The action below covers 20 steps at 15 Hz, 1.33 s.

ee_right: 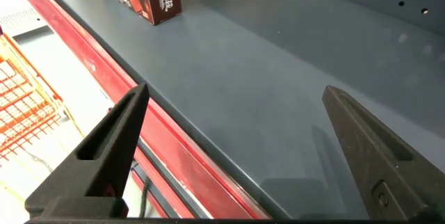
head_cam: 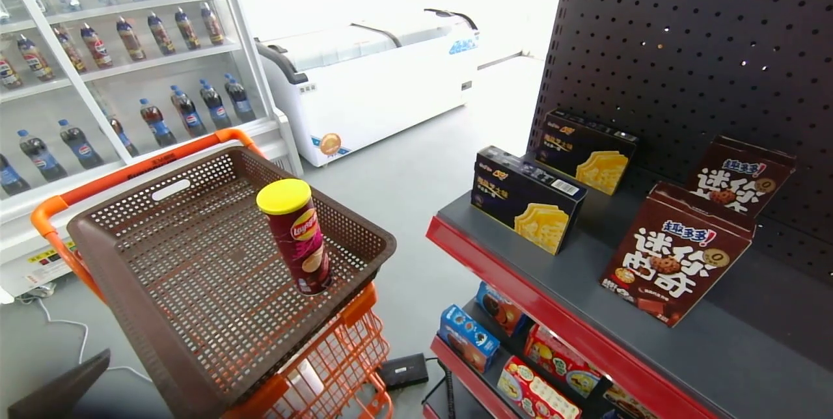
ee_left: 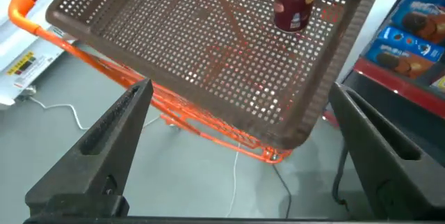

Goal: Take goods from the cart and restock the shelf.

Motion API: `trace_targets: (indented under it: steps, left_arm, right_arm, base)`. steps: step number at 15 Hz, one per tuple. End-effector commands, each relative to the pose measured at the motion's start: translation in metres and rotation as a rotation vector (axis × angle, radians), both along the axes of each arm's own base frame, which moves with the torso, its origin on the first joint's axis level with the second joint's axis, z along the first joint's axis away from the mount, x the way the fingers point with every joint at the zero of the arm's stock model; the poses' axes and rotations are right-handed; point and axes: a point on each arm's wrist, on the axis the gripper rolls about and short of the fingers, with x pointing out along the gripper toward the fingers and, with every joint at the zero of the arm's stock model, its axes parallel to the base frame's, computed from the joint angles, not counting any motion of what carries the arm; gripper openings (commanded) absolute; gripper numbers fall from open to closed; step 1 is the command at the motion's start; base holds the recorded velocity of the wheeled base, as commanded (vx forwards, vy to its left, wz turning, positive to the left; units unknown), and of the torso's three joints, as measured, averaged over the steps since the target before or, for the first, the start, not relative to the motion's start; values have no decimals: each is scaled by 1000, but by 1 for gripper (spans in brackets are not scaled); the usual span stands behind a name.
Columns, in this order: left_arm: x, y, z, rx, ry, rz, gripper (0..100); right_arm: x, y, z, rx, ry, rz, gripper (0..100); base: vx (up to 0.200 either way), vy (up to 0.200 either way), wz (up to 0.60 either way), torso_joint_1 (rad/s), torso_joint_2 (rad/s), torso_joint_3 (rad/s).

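Our left gripper [ee_left: 240, 92] hangs with its jaws spread wide apart, looking down on the near rim of the brown basket [ee_left: 174, 50] — inside it, the chip can [ee_left: 295, 1] stands upright. Our right gripper [ee_right: 235, 92] is spread just as wide over the grey shelf [ee_right: 264, 78] board, just past its red front lip. In the head view the can sits toward 3 o'clock within the basket, which rides on the orange cart [head_cam: 338, 360] at 8 o'clock; dark boxes [head_cam: 527, 201] and brown boxes [head_cam: 673, 256] stand on the shelf at 3 o'clock.
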Motion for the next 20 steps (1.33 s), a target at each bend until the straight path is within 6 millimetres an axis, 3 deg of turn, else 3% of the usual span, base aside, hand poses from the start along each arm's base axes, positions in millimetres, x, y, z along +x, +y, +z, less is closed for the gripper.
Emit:
trace_targets:
  steps: [1,3,5,6,7,9,13,20]
  left_arm:
    - [42,-6,0,10,71,-55,100]
    - [60,-15,-3,16,72,-118,100]
    - [64,-17,-5,16,78,-125,100]
    - [95,-21,-13,16,74,-124,100]
    - [97,-21,-14,16,74,-121,100]
    - [124,-25,-22,13,25,-122,100]
    - [169,-29,-54,12,38,-114,100]
    - [209,-38,-90,7,59,-123,100]
  right_arm:
    - [0,0,0,0,0,0,100]
    - [0,0,0,0,2,1,100]
    - [0,0,0,0,0,0,100]
    - [0,0,0,0,0,0,100]
    - [0,0,0,0,0,0,100]
    - [0,0,0,0,0,0,100]
    - [0,0,0,0,0,1,100]
    - [0,0,0,0,2,0,100]
  base:
    - [0,0,0,0,0,0]
    - [0,0,0,0,0,0]
    - [0,0,0,0,0,0]
    - [0,0,0,0,0,0]
    - [0,0,0,0,0,0]
    - [0,0,0,0,0,0]
    - [0,0,0,0,0,0]
    - [0,0,0,0,0,0]
